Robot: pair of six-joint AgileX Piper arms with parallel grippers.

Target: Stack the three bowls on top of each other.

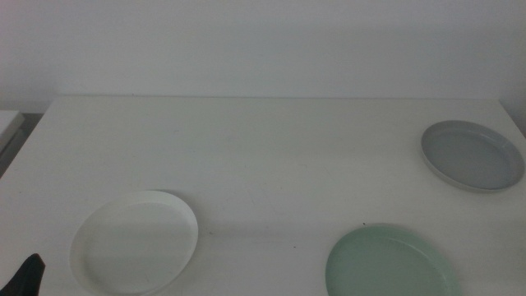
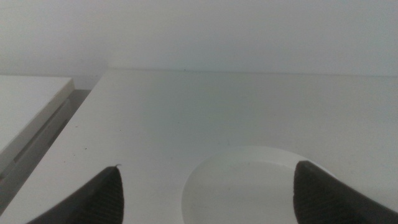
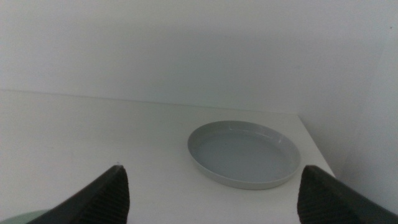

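Nothing stacked yet: both pincers, left (image 2: 208, 193) and right (image 3: 211, 193), gape empty. Next I'd grip the white bowl (image 1: 136, 241), lower left.

Grey-blue bowl (image 3: 244, 152) smooth, slight sheen, table (image 1: 271, 156) matt white, jaws w/ ribbed faces

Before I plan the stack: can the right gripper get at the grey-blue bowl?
Probably yes: the right gripper has its jaws open, the grey-blue bowl lies ahead, and bare table is between them.
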